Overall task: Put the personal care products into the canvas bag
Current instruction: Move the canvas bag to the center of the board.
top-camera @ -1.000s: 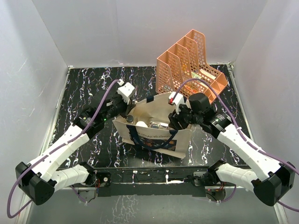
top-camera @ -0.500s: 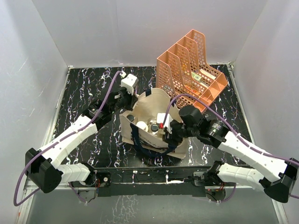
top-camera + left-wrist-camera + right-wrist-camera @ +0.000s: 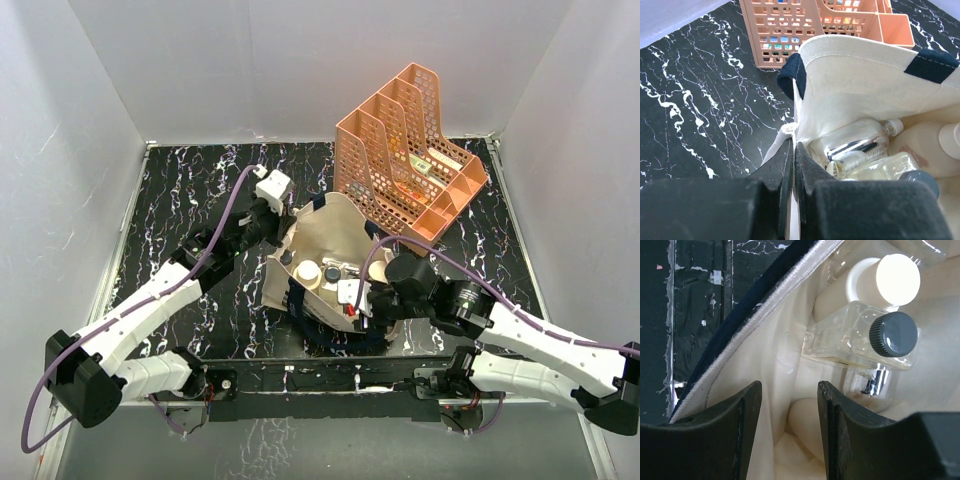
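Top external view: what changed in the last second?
The right gripper swung from the canvas bag's far right rim toward the near edge and now sits, jaws apart, in its mouth over the bottles. The bag tipped, mouth more toward the camera, printed front mostly out of view. Unchanged: left gripper shut on the bag's left rim, bottles inside, peach file organizer behind.

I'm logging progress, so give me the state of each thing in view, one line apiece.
Bag: mouth open.
Left tool: shut on the bag's rim.
Right tool: open at the bag's mouth, gripping nothing.
Clear bottle: capped, lying inside the bag.
Silver bottle: on its side inside the bag.
White-capped bottle: capped, inside the bag.
File rack: standing behind the bag.
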